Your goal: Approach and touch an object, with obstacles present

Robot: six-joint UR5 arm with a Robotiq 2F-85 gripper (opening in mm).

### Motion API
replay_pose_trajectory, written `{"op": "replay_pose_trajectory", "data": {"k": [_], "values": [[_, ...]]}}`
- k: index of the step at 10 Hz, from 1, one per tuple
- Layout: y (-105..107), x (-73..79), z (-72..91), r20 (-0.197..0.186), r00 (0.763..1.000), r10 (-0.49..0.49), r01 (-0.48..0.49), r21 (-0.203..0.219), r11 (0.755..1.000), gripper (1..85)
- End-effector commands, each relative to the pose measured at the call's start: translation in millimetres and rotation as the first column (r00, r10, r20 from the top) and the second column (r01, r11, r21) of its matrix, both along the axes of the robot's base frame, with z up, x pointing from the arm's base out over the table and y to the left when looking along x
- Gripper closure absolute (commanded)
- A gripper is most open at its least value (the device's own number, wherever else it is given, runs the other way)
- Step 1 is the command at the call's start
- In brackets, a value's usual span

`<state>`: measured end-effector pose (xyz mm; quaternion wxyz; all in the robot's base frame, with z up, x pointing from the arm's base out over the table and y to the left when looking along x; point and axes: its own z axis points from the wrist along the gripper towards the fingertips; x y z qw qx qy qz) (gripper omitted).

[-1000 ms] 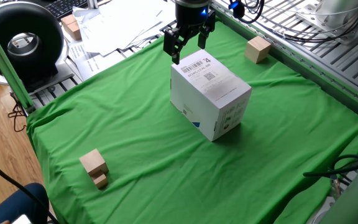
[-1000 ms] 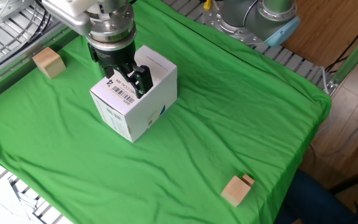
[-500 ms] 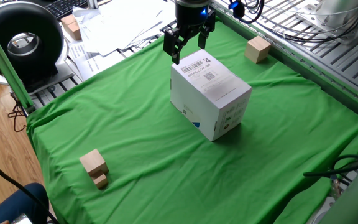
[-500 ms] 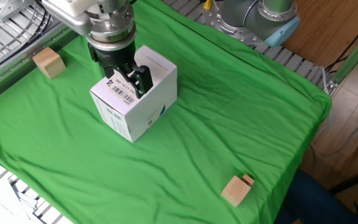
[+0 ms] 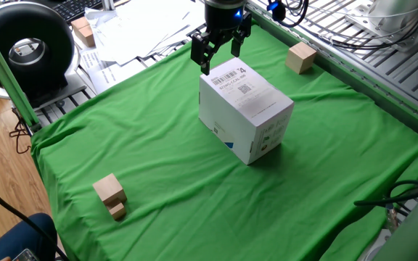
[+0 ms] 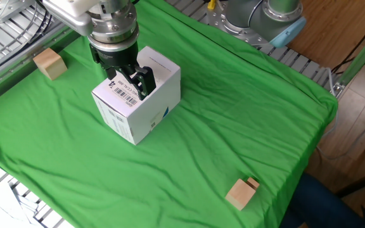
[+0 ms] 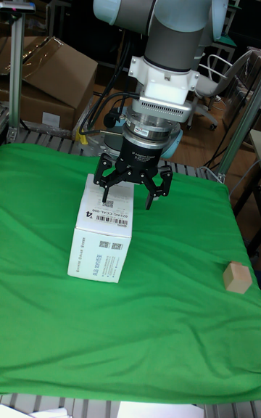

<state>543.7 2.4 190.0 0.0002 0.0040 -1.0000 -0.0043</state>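
Approach step. Gripper (image 7: 130, 197) hovers over top of white box (image 5: 245, 109), fingers (image 5: 203, 58) spread open, nothing held. Wooden cube (image 5: 300, 57) on table (image 5: 158, 159), well apart from box. Next: clear box w/o bumping it, then descend to cube.

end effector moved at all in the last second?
No. The end effector sits at the same spot above the far top edge of the white box in both fixed views, no closer to the wooden cube.
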Motion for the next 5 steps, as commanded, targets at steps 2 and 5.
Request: {"op": "replay_pose_trajectory", "data": {"k": [2, 5], "values": [[5.0, -42.0, 2.0, -0.157, 0.962, -0.224, 0.222, -0.033, 0.975, 83.3], [5.8, -41.8, 1.9, -0.157, 0.961, -0.227, 0.225, -0.032, 0.974, 83.3]]}}
